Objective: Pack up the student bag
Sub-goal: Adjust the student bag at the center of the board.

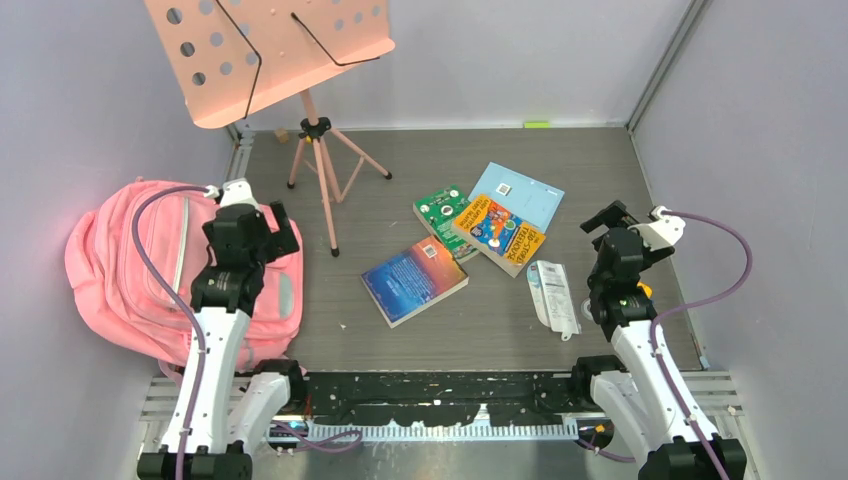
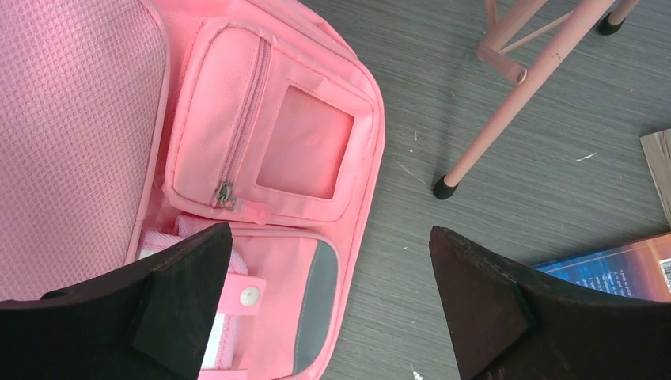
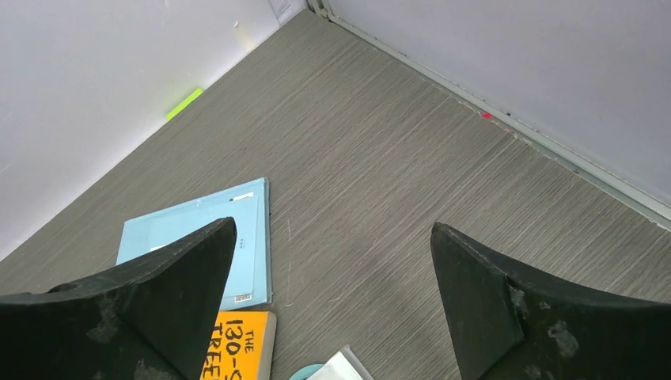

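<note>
The pink student bag point(image 1: 110, 270) lies flat at the left, front pockets facing up. In the left wrist view its zip pocket point(image 2: 261, 142) and grey reflective strip point(image 2: 316, 309) show. My left gripper point(image 1: 270, 232) hovers open over the bag's right edge point(image 2: 331, 237), holding nothing. Several books lie mid-table: a dark blue one point(image 1: 414, 280), a green one point(image 1: 442, 210), an orange one point(image 1: 500, 232) and a light blue booklet point(image 1: 517, 192). My right gripper point(image 1: 605, 222) hangs open and empty just right of them, above bare floor point(image 3: 332, 233).
A salmon perforated music stand point(image 1: 270, 55) on a tripod stands at the back left; one leg point(image 2: 506, 119) ends near the bag. A white packet point(image 1: 553, 295) lies by the right arm. Grey walls close in the left, back and right sides.
</note>
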Controlling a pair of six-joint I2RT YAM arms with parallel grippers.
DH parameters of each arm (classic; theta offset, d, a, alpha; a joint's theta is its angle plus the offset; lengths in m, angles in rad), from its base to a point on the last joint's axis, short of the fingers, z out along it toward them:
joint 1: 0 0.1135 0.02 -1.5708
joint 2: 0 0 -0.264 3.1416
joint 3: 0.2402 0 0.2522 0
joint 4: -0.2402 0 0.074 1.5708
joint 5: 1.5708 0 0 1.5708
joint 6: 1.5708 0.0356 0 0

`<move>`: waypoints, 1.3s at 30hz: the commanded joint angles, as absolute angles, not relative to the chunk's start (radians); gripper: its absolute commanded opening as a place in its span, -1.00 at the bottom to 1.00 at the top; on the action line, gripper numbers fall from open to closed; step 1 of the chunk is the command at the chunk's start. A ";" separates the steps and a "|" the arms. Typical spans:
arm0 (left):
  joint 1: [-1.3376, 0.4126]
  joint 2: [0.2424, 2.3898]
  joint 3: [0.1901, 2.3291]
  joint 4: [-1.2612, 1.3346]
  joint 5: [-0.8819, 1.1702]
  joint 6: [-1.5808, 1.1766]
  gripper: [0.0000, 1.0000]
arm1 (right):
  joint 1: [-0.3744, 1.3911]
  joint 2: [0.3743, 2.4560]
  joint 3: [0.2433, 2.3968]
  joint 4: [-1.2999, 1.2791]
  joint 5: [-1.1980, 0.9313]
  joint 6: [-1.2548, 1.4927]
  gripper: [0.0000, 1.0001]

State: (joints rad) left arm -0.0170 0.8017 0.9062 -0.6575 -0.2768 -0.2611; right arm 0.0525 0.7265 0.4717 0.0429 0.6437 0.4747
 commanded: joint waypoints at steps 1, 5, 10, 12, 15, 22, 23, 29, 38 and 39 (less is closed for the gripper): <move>-0.017 0.817 0.961 -0.666 -0.313 -0.277 0.99 | 0.052 0.724 0.495 0.070 0.680 0.490 0.99; -0.017 0.829 0.968 -0.686 -0.341 -0.258 0.99 | 0.052 0.734 0.498 0.066 0.679 0.491 0.99; 0.038 0.820 0.977 -0.687 -0.407 -0.210 0.99 | 0.051 0.745 0.514 0.038 0.664 0.488 0.99; 0.106 0.808 0.986 -0.676 -0.385 -0.210 0.99 | 0.052 0.747 0.520 0.029 0.653 0.487 0.99; 0.207 0.816 1.013 -0.671 -0.359 -0.215 0.99 | 0.051 0.751 0.524 0.027 0.633 0.489 0.99; 0.298 0.785 1.060 -0.715 -0.705 -0.205 0.99 | 0.052 0.799 0.551 0.011 0.597 0.492 0.99; 0.298 0.759 1.049 -0.702 -0.725 -0.197 0.99 | 0.052 0.803 0.553 0.010 0.594 0.492 0.99; 0.298 0.733 1.056 -0.703 -0.847 -0.195 0.99 | 0.052 0.801 0.555 0.007 0.582 0.495 0.99; 0.298 0.669 0.976 -0.612 -0.925 -0.170 0.99 | 0.051 0.813 0.549 0.006 0.586 0.502 0.99; 0.298 0.668 0.971 -0.611 -0.918 -0.176 0.99 | 0.052 0.815 0.547 0.006 0.586 0.505 0.99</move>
State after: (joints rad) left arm 0.2901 0.6827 0.9943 -0.6739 -0.8692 -0.1722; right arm 0.0525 0.8078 0.5152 -0.0116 0.5812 0.4835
